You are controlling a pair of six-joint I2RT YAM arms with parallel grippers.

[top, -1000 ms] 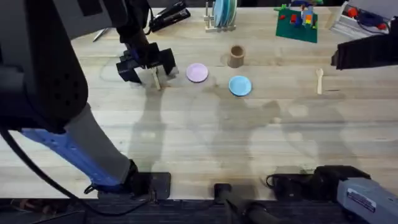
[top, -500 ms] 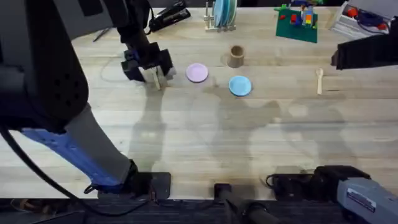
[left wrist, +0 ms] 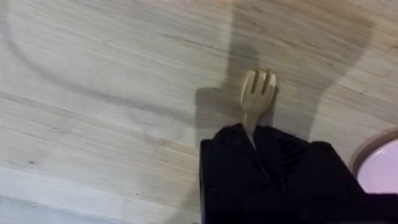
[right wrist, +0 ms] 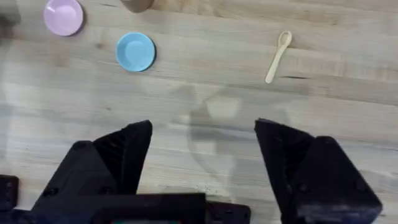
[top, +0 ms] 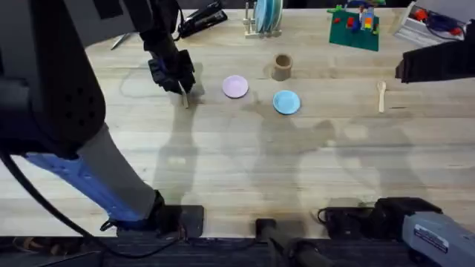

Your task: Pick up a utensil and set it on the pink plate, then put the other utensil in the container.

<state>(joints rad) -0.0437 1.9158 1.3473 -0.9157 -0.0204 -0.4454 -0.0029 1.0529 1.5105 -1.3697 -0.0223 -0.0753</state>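
The small wooden fork point(top: 185, 99) lies on the table left of the pink plate point(top: 235, 87). My left gripper point(top: 179, 80) is shut on its handle. In the left wrist view the fork's tines point(left wrist: 258, 87) stick out past the black fingers point(left wrist: 249, 149), with the pink plate's rim point(left wrist: 376, 163) at the edge. The wooden spoon point(top: 381, 95) lies alone at the right, also seen as the spoon point(right wrist: 278, 56). The brown container point(top: 281, 67) stands behind the plates. My right gripper point(right wrist: 202, 155) hangs open above bare table, well short of the spoon.
A light blue plate point(top: 286, 101) sits right of the pink one. At the back stand a rack of upright plates point(top: 265, 16), a toy brick build point(top: 355, 22) and a black tool point(top: 202, 20). The right arm point(top: 434, 63) hovers at the right edge.
The left gripper's fingers, spread around the fork a second ago, have shut on its handle. The right arm, spoon and plates have not moved.
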